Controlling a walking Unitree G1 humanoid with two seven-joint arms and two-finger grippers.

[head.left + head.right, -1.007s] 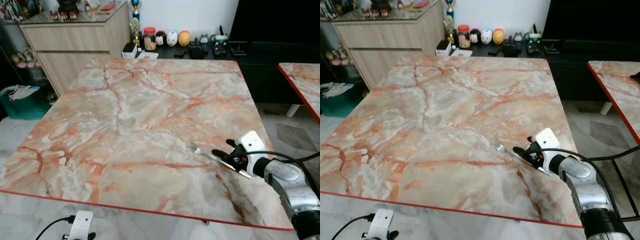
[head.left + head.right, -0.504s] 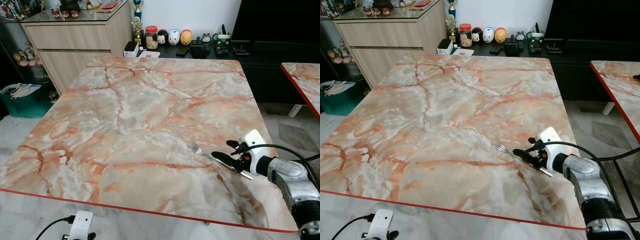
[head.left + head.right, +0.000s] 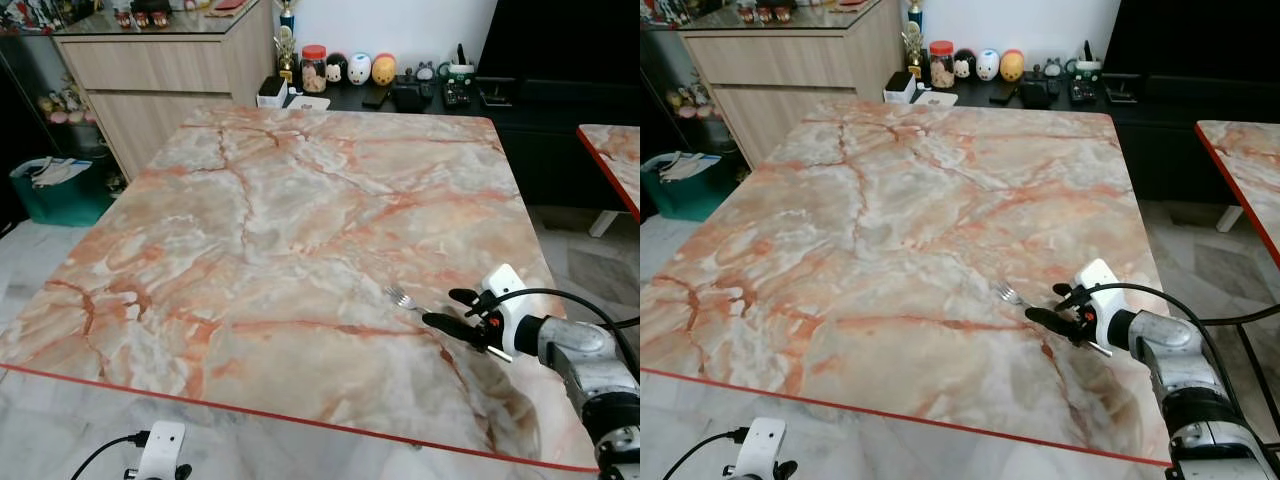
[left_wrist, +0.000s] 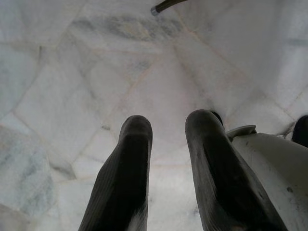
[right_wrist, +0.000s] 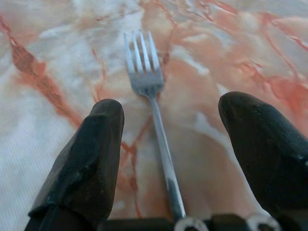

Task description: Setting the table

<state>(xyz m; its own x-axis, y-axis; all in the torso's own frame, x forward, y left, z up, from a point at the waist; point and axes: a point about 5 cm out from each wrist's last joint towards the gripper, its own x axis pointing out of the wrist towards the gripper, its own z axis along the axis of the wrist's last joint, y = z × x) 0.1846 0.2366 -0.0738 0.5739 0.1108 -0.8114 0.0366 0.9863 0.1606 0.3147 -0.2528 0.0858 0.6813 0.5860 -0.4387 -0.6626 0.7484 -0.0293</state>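
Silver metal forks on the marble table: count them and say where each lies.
1. The silver metal fork lies on the pink-veined marble table near its right edge, between the spread fingers of the right gripper, tines pointing away from it.

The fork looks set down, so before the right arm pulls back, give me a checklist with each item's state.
1. Fork lies flat on the marble table: ok.
2. Right end effector open, fingers clear of the handle on both sides: ok.
3. Fork well inside the table edge: ok.
4. Handle end free of the end effector's base: cannot tell.
5. Left end effector idle, hanging over the floor: ok.
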